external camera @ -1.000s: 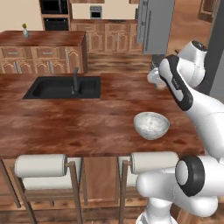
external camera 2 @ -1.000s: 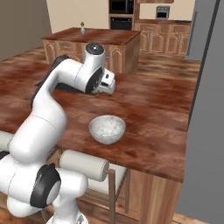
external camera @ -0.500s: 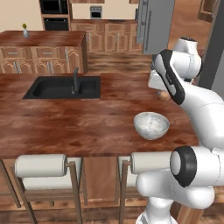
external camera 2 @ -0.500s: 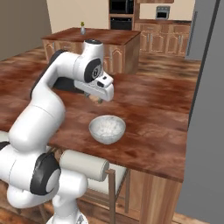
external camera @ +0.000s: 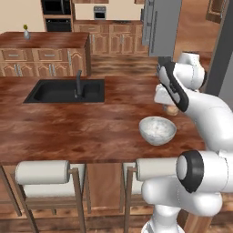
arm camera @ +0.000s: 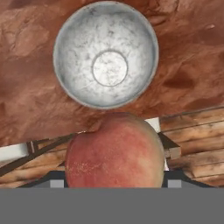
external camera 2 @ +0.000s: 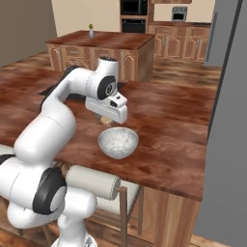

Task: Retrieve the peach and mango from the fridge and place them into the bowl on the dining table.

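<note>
1. While the arm reached out over the glossy reddish-brown tabletop (external camera: 68, 127), the black inset sink (external camera: 63, 91) with its dark tap (external camera: 78, 84) sat at the left of the left base view, well apart from the bowl.
2. Behind the sink stood a smaller wooden island (external camera: 43, 52) with a small vase (external camera: 26, 32) on its top, and a dark wall oven (external camera: 55, 16) showed beyond it.
3. Under the near edge of the tabletop, two stools with pale rolled backs (external camera: 43, 172) stood side by side.
4. Right of the sink, the pale grey speckled bowl (external camera: 157, 130) rested upright on the tabletop near its front edge, and its inside held nothing in the hand view (arm camera: 106, 59).
5. Just beyond the bowl and slightly above it hung the end effector (external camera: 171, 109), clenched around the peach (arm camera: 116, 151); in the hand view the reddish-pink fruit with its paler patch sat between the fingers, at the near side of the bowl's rim rather than over its centre.
6. In the right base view the end effector (external camera 2: 107, 119) hovered beside the bowl (external camera 2: 118, 143) on its far left side, with a little of the fruit showing beneath the white hand.
7. Farther right and back in the left base view, the grey fridge (external camera: 161, 27) stood against the far wall with its doors shut.
</note>
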Robot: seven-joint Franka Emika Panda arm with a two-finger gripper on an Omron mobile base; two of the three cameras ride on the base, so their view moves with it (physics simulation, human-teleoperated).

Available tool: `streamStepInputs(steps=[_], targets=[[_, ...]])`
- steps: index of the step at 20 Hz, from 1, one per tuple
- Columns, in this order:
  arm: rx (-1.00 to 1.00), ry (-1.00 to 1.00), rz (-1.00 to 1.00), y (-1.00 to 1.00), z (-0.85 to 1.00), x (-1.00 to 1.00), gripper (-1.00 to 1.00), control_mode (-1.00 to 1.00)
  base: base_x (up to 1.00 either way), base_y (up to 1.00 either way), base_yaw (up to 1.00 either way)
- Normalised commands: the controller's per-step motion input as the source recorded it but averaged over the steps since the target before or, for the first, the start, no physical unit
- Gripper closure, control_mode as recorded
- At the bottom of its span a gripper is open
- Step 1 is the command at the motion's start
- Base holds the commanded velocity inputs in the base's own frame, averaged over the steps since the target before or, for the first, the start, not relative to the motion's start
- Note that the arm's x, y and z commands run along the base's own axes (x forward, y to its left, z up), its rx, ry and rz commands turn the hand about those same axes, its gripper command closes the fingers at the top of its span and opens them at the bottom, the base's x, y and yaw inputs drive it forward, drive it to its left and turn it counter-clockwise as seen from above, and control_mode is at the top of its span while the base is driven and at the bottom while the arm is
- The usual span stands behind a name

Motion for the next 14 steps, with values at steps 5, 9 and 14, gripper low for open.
streamStepInputs(steps=[5,9,14], targets=[[0.00,0.00,0.00,0.00,-0.44,0.46,1.00,-1.00,0.00,0.00,0.00],[0.00,0.04,0.00,0.00,-0.49,0.40,1.00,-1.00,0.00,0.00,0.00],[0.00,0.05,0.00,0.00,-0.60,0.48,1.00,-1.00,0.00,0.00,0.00]])
